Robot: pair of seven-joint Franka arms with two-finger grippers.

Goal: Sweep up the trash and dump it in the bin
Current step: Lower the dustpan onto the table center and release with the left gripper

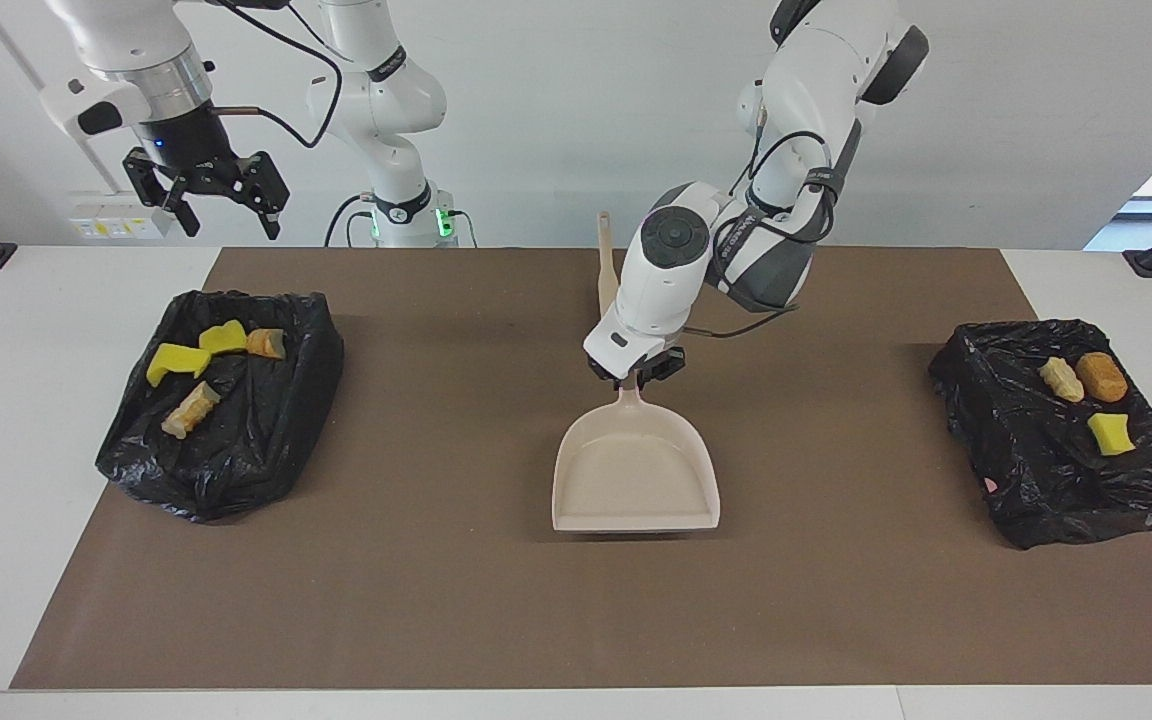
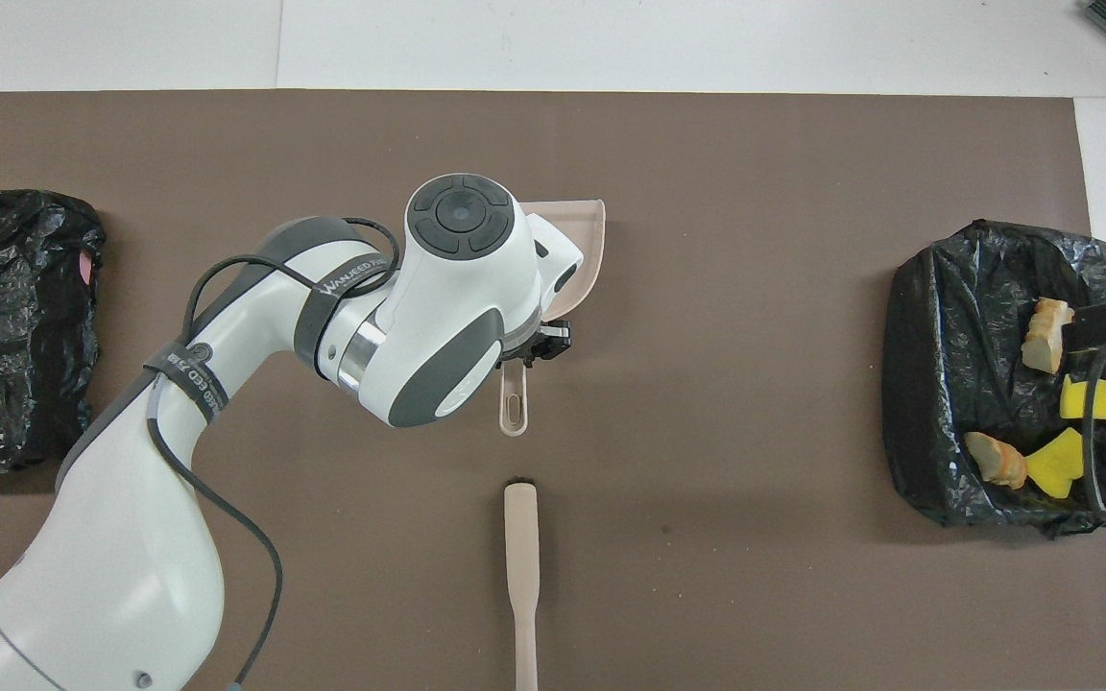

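From the facing view, the left gripper (image 1: 648, 377) is clamped on the handle of the dustpan (image 1: 636, 475), which is held just above the middle of the brown mat (image 1: 496, 600) with its wide mouth turned away from the robots and its pan empty. The brush (image 1: 609, 290) lies on the mat nearer to the robots than the dustpan, with nothing holding it. The right gripper (image 1: 206, 195) hangs with its fingers apart, high over its own end of the table, waiting. No trash shows on the bare mat: four pieces (image 1: 198, 370) lie in the black-bagged bin (image 1: 236, 450) at the right arm's end, and three pieces (image 1: 1086, 395) lie on the black-bagged bin (image 1: 1056, 470) at the left arm's end. So the task looks finished or close to it, and the step in hand seems to be putting the dustpan down; the next move would call for letting go of the handle and lifting clear without dragging the pan. From the overhead view, the left arm covers most of the pan, with the handle's end showing just below the wrist and the brush lying in line with it, nearer the robots. The bin at the right arm's end shows its four pieces; the other bin shows only crumpled black plastic.
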